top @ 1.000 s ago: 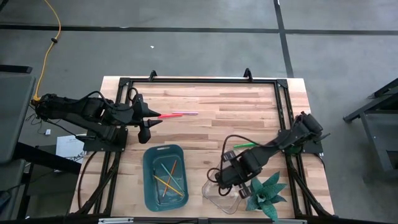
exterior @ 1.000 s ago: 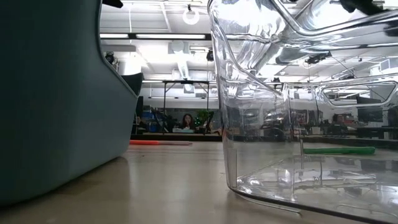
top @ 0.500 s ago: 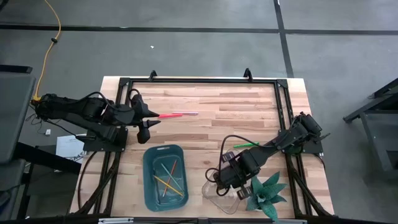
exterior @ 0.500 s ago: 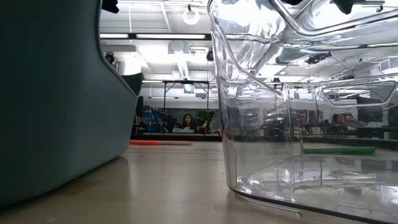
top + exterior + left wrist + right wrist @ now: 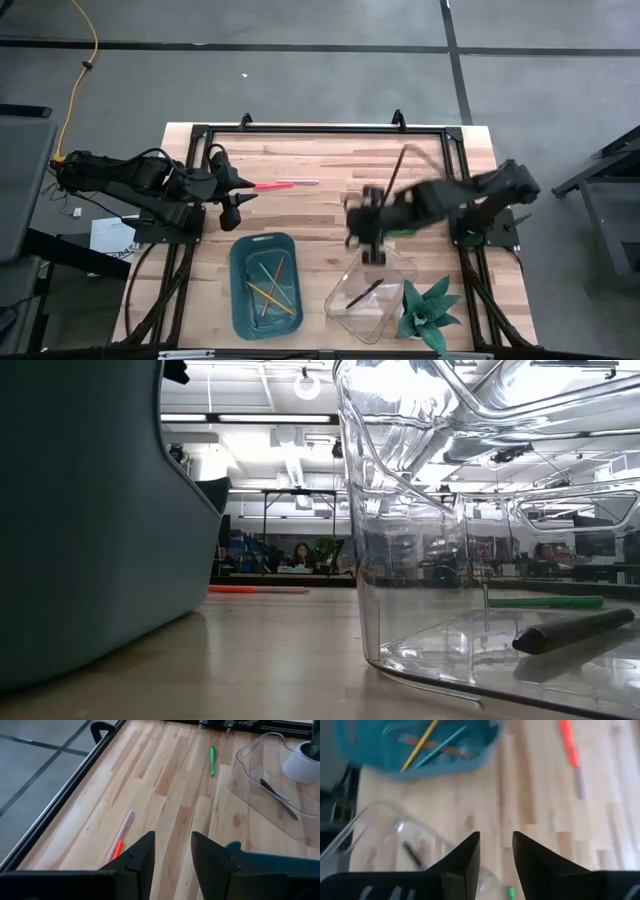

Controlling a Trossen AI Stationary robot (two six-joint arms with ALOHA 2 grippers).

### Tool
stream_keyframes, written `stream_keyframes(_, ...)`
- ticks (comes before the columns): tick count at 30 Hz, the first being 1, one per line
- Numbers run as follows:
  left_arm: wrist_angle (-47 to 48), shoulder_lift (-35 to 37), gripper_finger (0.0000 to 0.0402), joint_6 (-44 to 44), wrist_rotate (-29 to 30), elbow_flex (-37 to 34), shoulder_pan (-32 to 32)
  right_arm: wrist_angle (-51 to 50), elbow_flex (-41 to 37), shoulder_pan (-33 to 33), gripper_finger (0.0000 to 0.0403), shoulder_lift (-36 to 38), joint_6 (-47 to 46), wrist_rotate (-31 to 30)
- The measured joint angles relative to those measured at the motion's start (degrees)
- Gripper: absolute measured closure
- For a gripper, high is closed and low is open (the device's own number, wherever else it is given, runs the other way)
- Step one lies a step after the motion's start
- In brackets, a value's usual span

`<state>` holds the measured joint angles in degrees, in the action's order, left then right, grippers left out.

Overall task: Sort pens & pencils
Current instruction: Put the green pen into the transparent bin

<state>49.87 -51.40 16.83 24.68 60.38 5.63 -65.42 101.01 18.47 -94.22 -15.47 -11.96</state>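
A black pen (image 5: 365,293) lies slanted on the floor of the clear bin (image 5: 345,318), also seen in the low view (image 5: 575,630). A red-orange pen (image 5: 268,186) and a pale pink stick (image 5: 303,182) lie end to end on the far left of the table. A green pen (image 5: 212,760) lies on the wood just beyond the clear bin. Several thin pencils (image 5: 268,285) lie in the teal bin (image 5: 240,300). My right gripper (image 5: 366,238) hangs open above the table's middle, beyond the clear bin. My left gripper (image 5: 172,837) waits open near the red-orange pen.
A green plant (image 5: 428,312) in a white pot stands right of the clear bin at the near edge. A black metal frame (image 5: 320,130) runs round the table. Bare wood lies between the two bins and the far edge.
My right gripper has risen out of the clear bin and swung toward the table's far edge and middle, turning as it went. The black pen, unseen before, now lies on the clear bin's floor.
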Motion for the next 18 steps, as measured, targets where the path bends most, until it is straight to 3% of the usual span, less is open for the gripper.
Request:
stream_keyframes(5, 0.0, 0.0, 0.0289, -1.9, 0.4, 0.0, 0.0, 0.4, -7.1, -10.8, 0.0295, 6.0, 0.8, 2.3)
stream_keyframes(10, 0.0, 0.0, 0.0289, -3.0, 0.4, 0.0, 0.0, 3.3, -22.3, -19.2, 0.0295, 12.9, 0.9, 10.2)
stream_keyframes(18, -0.3, 0.0, 0.0289, -5.0, 0.4, 0.0, 0.0, 9.9, -42.8, -20.6, 0.0295, 24.9, -6.6, 14.0)
